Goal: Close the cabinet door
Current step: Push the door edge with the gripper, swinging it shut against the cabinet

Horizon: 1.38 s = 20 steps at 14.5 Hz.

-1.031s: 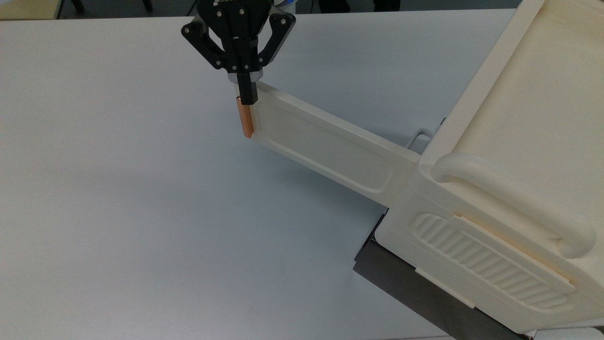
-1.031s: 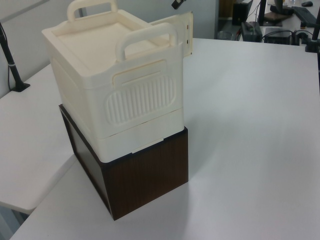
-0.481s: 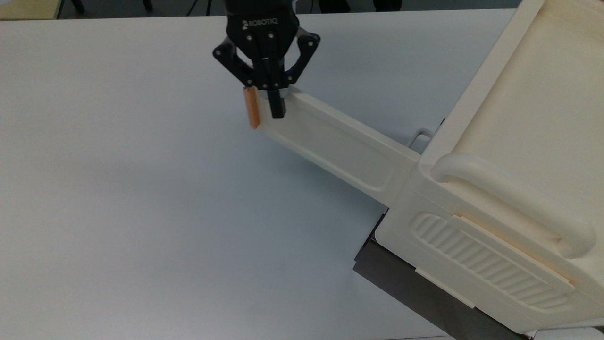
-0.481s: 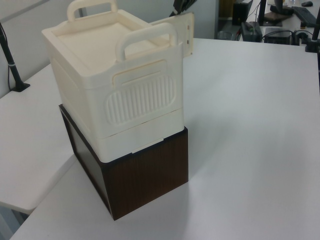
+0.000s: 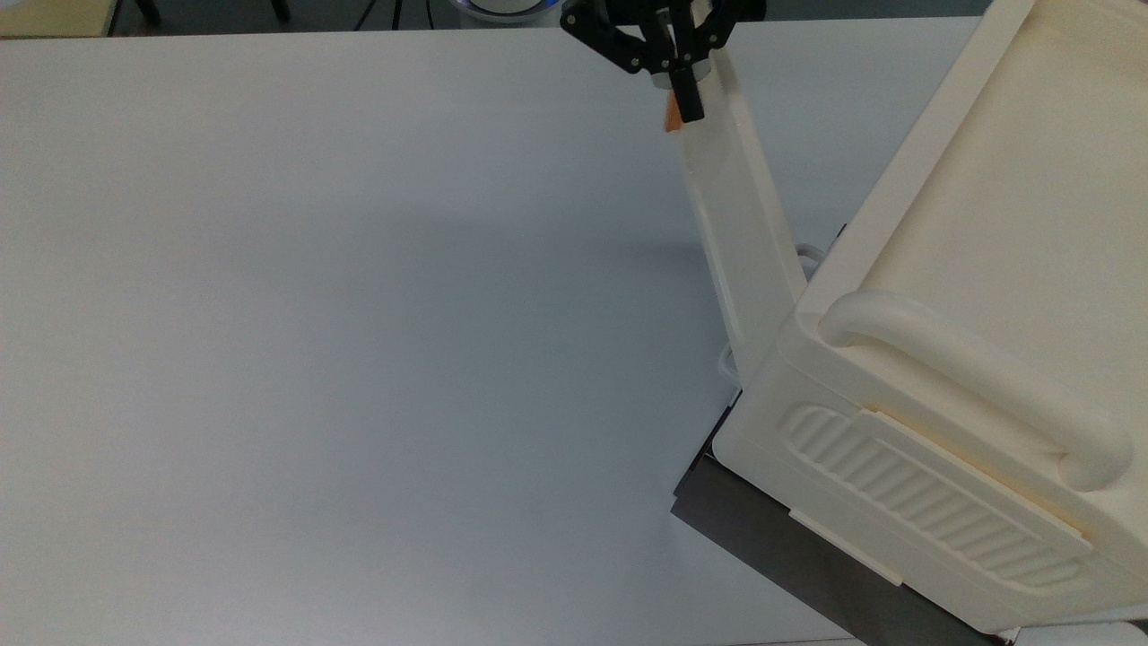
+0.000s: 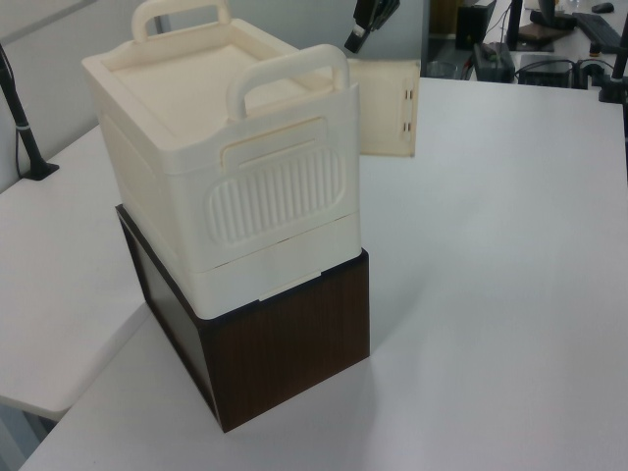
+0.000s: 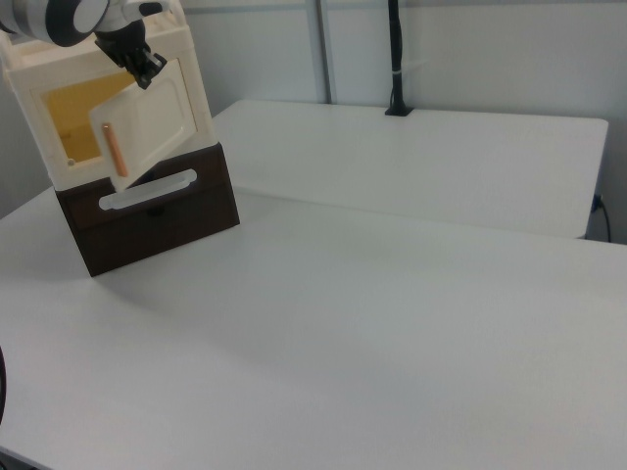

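The cream cabinet (image 5: 978, 269) stands on a dark base at the top view's right. Its cabinet door (image 5: 740, 224) hangs partly open, slanting from the hinge at the cabinet's near corner toward the table's far edge. The copper-orange handle (image 5: 669, 117) sits at the door's free end. My gripper (image 5: 691, 112) is shut, its joined fingertips just above the door's top edge beside the handle, gripping nothing. In the right view the door (image 7: 157, 122) half covers the yellowish opening, with the gripper (image 7: 149, 76) at its upper edge. The left view has the gripper (image 6: 353, 44) above the door (image 6: 388, 108).
A dark brown base box (image 7: 147, 211) with a white slot handle carries the cabinet. The white table (image 5: 314, 359) stretches wide at the top view's left. A black pole (image 7: 395, 59) stands on a second table at the back of the right view.
The door has swung a long way toward the cabinet. My gripper moved to the top view's right and upward with the door's free end, staying shut.
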Each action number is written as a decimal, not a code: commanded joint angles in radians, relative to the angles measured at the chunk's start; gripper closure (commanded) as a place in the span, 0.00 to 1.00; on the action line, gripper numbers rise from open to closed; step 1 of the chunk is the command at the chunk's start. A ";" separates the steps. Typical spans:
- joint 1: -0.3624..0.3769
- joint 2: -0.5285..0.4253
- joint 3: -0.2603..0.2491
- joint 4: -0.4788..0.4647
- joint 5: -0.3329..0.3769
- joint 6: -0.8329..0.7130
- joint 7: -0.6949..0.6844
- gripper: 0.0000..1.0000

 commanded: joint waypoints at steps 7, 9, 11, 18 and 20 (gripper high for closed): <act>0.118 0.022 0.024 -0.018 0.024 -0.013 -0.083 1.00; 0.161 0.042 0.024 -0.014 0.021 0.001 -0.088 1.00; 0.184 0.055 0.024 -0.014 0.023 0.045 -0.086 1.00; 0.192 0.080 0.024 -0.017 0.024 0.163 -0.094 1.00; 0.185 0.068 0.021 -0.024 0.024 0.122 -0.164 1.00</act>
